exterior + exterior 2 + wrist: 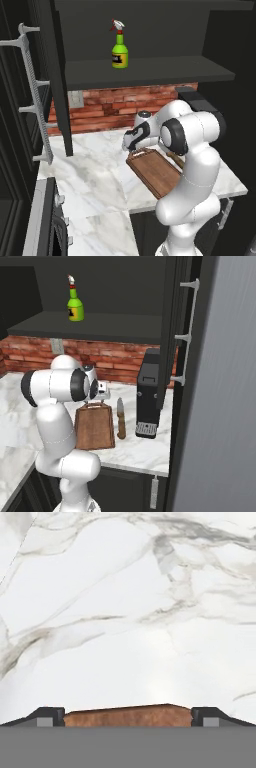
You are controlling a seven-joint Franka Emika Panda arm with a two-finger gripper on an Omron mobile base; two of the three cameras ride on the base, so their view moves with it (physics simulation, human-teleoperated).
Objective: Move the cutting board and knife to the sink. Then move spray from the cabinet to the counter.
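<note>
On the far left, up in the open cabinet (115, 321), the spray (75, 304) stands upright on the dark shelf, well apart from everything below and untouched; that step looks a long way off. Below it, on the counter (15, 406), the gripper (128, 716) sits low at the far end of the cutting board (94, 427), its fingertips (49, 714) spread wide with the board's brown end showing between them in the hand view. I judge it is lining up to clamp the handle end. The risk lies there: the board is flat on the marble, so if the jaws close with only a shallow bite on the edge, it could pivot or slip out when lifted, or simply be shoved along the counter. Just to the right, the knife (120, 417) lies beside the board, near its edge; a dragged or swinging board could knock it toward the black appliance (148, 401) on the far right, or off the near edge.
</note>
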